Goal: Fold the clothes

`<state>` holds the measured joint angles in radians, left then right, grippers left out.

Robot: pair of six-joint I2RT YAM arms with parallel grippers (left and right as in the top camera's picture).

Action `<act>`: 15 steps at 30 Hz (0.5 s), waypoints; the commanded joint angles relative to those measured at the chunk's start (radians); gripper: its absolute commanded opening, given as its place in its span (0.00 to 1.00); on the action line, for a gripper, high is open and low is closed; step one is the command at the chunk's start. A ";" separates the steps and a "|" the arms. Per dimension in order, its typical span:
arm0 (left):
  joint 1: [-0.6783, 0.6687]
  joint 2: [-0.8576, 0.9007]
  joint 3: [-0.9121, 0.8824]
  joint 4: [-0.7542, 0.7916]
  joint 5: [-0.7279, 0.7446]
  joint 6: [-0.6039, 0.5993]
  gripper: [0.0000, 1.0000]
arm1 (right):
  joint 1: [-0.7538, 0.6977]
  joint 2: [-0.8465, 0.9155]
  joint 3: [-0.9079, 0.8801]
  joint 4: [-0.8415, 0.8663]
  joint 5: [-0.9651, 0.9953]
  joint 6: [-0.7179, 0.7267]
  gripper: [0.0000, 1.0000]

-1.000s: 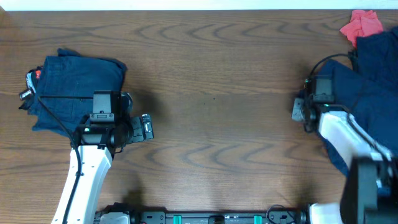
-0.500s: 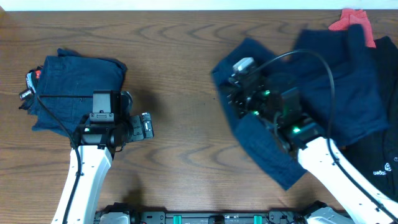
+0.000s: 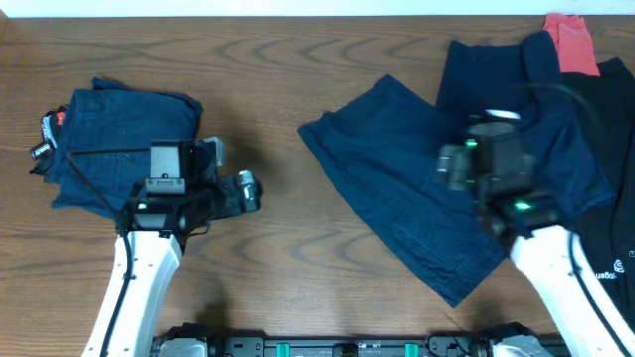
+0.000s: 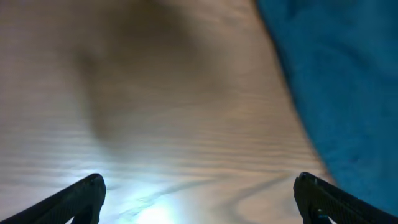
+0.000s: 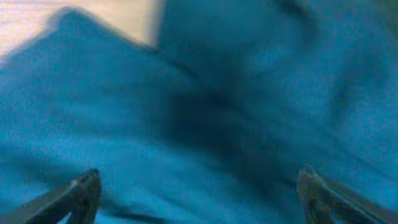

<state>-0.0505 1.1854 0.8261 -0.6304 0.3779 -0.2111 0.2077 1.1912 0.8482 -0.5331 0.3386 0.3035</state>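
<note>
On the table (image 3: 298,79), folded shorts (image 3: 124,139) lie at the far left, a red-and-white tag (image 3: 52,121) at their left edge. Spread shorts (image 3: 397,188) lie open right of centre, running from the middle of the table toward the near right. Their far-right part meets a navy heap (image 3: 556,109) at the right edge. A red cloth (image 3: 571,45) pokes out at the far side of that heap, and a black garment (image 3: 610,248) with white print lies at the near right edge.

The left hand (image 4: 199,193) hovers just right of the folded shorts over bare wood, well apart from the spread shorts. Its fingers (image 4: 84,196) stand wide with nothing between them. The right hand (image 5: 199,185) hangs over the right part of the spread shorts, its arm crossing their near-right corner and hiding some cloth from overhead.

The overhead view blurs the right hand, so its state cannot be read there. Its wrist view shows the fingers (image 5: 84,193) wide apart above blue cloth, gripping nothing, with a strip of table at the upper left. The left wrist view shows wood below the hand and blue cloth at its right edge; both wrist views are blurred.
</note>
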 commanded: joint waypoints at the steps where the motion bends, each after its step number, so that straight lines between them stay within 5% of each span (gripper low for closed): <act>1: -0.065 0.040 -0.023 0.043 0.079 -0.121 0.98 | -0.092 -0.043 0.009 -0.070 0.084 0.066 0.99; 15: -0.462 0.453 -0.024 0.528 0.079 -0.500 0.99 | -0.283 -0.085 0.009 -0.187 0.046 0.063 0.99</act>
<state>-0.4664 1.5684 0.8097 -0.1566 0.4469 -0.5735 -0.0673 1.1187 0.8482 -0.7174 0.3904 0.3557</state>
